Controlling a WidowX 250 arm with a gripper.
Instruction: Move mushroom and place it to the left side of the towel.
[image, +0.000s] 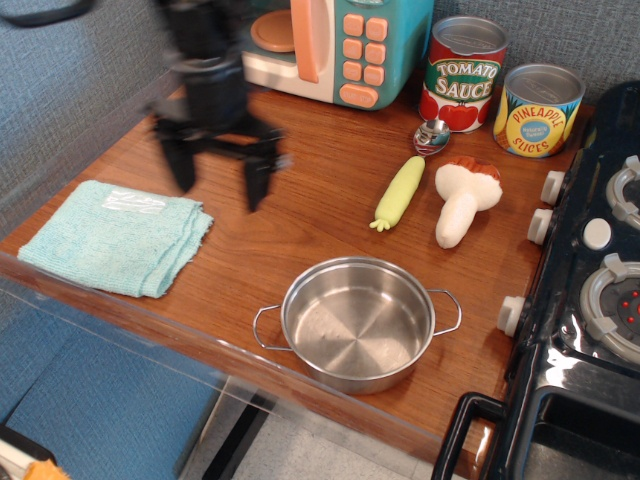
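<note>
The mushroom (462, 200) lies on its side on the wooden table at the right, white stem toward the front, brown-orange cap toward the back. The light teal towel (115, 236) lies folded at the front left. My gripper (218, 185) is motion-blurred above the table between the towel and the mushroom, just right of the towel's far corner. Its two dark fingers hang down, spread apart, with nothing between them.
A pale yellow-green toy vegetable (399, 192) lies just left of the mushroom. A steel pot (357, 321) stands at the front centre. A toy microwave (318, 45), two cans (462, 73) and a spoon (432, 135) are at the back. A toy stove (590, 290) lines the right edge.
</note>
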